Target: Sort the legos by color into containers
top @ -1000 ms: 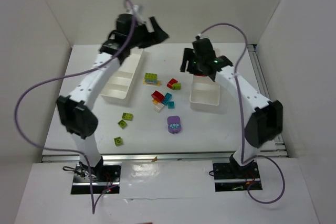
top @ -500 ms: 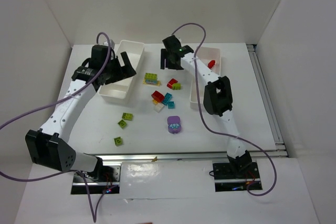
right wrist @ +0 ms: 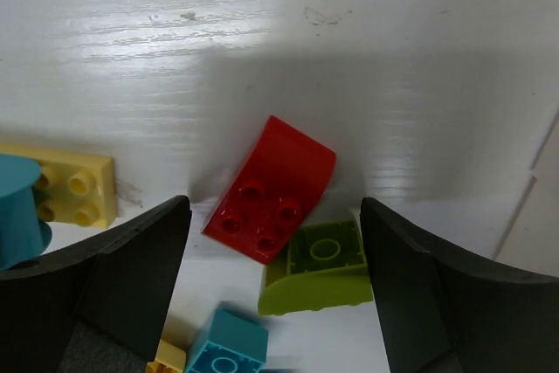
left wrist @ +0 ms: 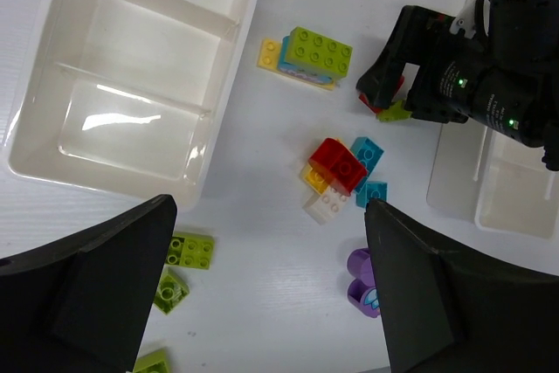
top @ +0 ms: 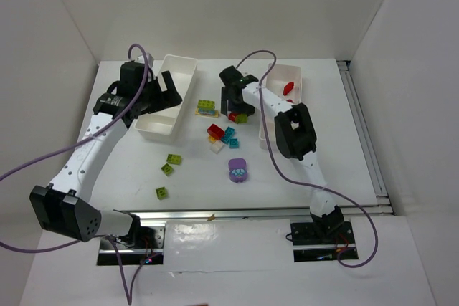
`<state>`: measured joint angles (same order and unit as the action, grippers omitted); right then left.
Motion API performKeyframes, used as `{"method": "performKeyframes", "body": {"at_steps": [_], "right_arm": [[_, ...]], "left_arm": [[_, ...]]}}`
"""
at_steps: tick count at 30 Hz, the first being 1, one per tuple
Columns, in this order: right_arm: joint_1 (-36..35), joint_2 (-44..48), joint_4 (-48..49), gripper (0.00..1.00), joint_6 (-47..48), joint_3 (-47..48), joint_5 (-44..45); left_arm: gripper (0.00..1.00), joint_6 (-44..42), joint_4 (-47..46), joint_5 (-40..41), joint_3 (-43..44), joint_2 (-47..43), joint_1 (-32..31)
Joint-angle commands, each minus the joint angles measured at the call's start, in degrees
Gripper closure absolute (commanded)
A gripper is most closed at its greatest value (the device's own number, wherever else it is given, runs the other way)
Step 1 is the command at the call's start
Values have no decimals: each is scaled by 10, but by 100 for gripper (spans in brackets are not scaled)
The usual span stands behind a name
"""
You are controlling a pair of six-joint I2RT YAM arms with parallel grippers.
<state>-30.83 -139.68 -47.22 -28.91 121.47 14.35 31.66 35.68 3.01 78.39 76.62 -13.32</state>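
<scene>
- Two grippers, both with fingers apart and empty; the right gripper (top: 233, 103) is nearer the red brick (right wrist: 272, 188).
- Red brick lies on the surface directly between the right fingers (right wrist: 131, 277), long axis skewed to their closing line; a lime brick (right wrist: 319, 266) touches it.
- Left gripper (left wrist: 271, 216) hovers by the left tray (left wrist: 229, 85).

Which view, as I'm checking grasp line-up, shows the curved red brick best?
Right wrist: the curved red brick sits large between the fingers, studs visible. Top external shows a red speck; left wrist a sliver behind the right arm.
</scene>
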Motion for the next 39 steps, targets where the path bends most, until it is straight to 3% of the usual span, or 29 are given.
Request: {"method": "performKeyframes", "body": {"at_steps": [1, 10, 19, 25, 31, 35, 39], "right_arm": [[9, 27, 20, 15, -17, 0, -26], [-5, 15, 25, 31, 0, 11, -28], [-27, -20, 3, 27, 35, 68, 13], [-34, -8, 20, 36, 58, 57, 13], [-28, -22, 20, 38, 63, 66, 13], [-6, -43, 27, 48, 68, 91, -30], [-6, -49, 22, 49, 68, 99, -41]], "left_arm": [[0, -13, -3, 8, 2, -15, 1], [0, -13, -3, 13, -9, -25, 1], [0, -19, -3, 13, -9, -20, 1], [0, -19, -3, 13, -3, -15, 1], [0, -24, -3, 8, -3, -9, 1], [0, -24, -3, 8, -3, -9, 1], [0, -29, 3, 13, 2, -9, 1]]}}
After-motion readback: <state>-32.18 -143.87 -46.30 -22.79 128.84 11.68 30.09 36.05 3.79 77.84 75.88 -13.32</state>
